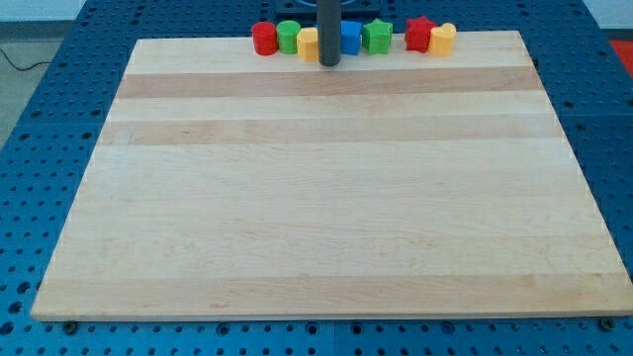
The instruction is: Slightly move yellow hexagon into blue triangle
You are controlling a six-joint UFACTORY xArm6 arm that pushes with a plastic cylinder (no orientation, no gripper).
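Seven blocks: all lined up along the top edge of the desk (326, 198), left to right a red block (263, 39), a green block (288, 37), the yellow hexagon (309, 44), the blue triangle (350, 37), a green star (377, 36), a red star (419, 34) and a second yellow block (442, 40).

Our tip: our tip (329, 63) sits right between the yellow hexagon and the blue triangle, touching or nearly touching both; the rod covers the gap, so we can't tell if the two blocks meet behind it.

Claw: there isn't one on this rig, just the rod, so nothing to call released or clenched.

Where the hexagon is: top edge, left of centre, just right of the green block and just left of our rod.

Progress: looks barely started, or not started, to us. The hexagon has to go toward the view's right into the triangle, and we're on the wrong side of it for that. We reckon we'd need to get round to its left side first, then give a short nudge.

Heading and long axis: honestly can't tell. The hexagon is small, half hidden, and looks about as wide as deep, so no clear long axis.
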